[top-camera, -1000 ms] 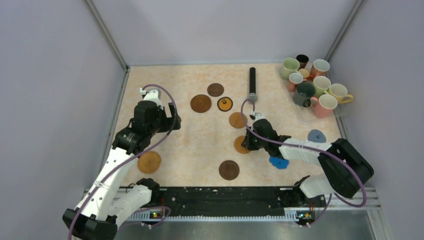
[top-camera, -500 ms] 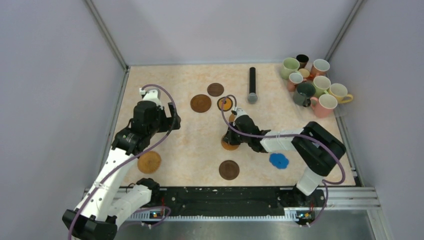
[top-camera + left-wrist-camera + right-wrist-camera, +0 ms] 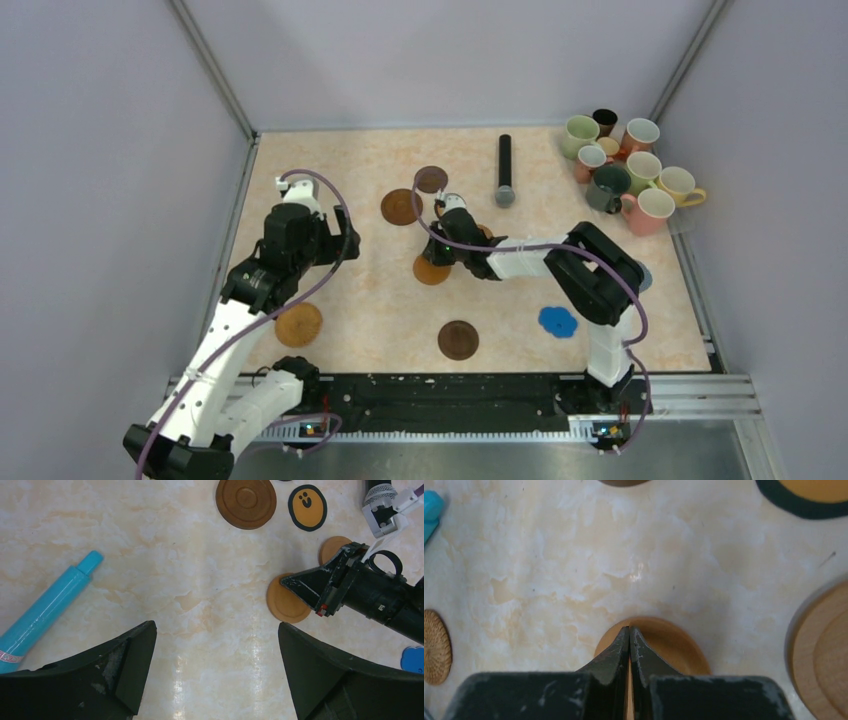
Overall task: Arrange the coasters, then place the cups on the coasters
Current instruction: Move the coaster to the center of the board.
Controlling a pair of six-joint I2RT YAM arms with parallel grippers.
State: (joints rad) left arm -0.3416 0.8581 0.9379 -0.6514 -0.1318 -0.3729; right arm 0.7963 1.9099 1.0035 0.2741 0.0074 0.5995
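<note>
Since the right claw [image 3: 630, 630] is shut tight and seems to press its tips on the orange coaster [image 3: 671, 647] mid-tabletop [image 3: 360, 290] rather than grip it, a clean slide needs steady downward pressure and a level wrist. Beside it, the left claw [image 3: 216, 635] hangs wide open, holding nothing. At the far right corner, 9 cups [image 3: 625, 165] cluster upright, seemingly empty, none on a coaster.

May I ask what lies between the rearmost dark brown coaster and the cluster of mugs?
A long black cylinder with a grey tip lies there, touching neither the coaster nor the mugs; the top view shows it.
</note>
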